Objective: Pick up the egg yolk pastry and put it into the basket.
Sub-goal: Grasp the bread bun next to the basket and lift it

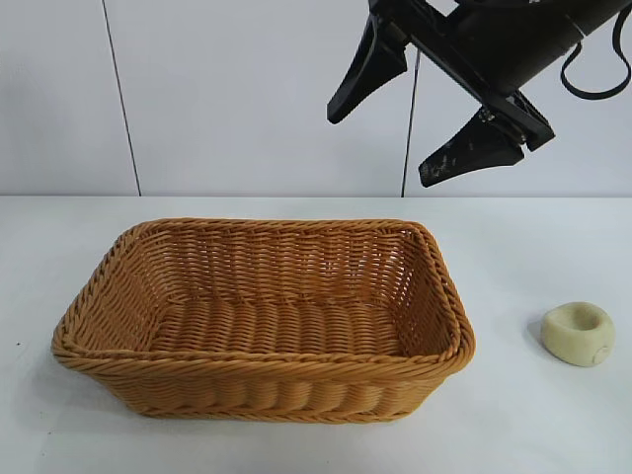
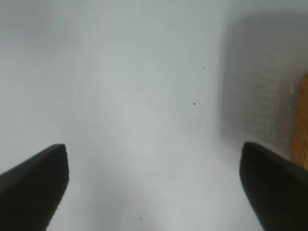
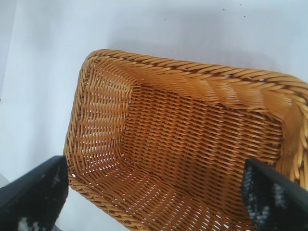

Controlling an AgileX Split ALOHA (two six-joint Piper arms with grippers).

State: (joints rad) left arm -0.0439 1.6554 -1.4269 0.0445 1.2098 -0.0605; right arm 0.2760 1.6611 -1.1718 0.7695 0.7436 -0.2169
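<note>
pastry: the pale cream-yellow pastry [image 1: 578, 334] sits on the white table [image 1: 513, 247], a round puck with a dimple on top, out to the right of the basket and well apart from it in the exterior view; nothing touches it
basket: the golden-brown wicker basket [image 1: 148, 367] stands upright on the table at centre-left of the exterior view, long side facing the camera; its inside shows only bare weave, in the exterior view and in the right wrist view [image 3: 202, 82]
right gripper: the right gripper [image 1: 420, 114] hangs high in the exterior view, above the basket's far right corner and tilted down toward it; its two black fingers are spread wide and grasp nothing; its wrist view looks at a slant down into the basket between the two fingertips [image 3: 36, 195]
left gripper: the left gripper [image 2: 154, 187] appears only in its own wrist view, over bare white table with an edge of the basket [image 2: 301, 130] at the side; its fingers [image 2: 33, 185] are spread wide apart, released, with nothing between them
</note>
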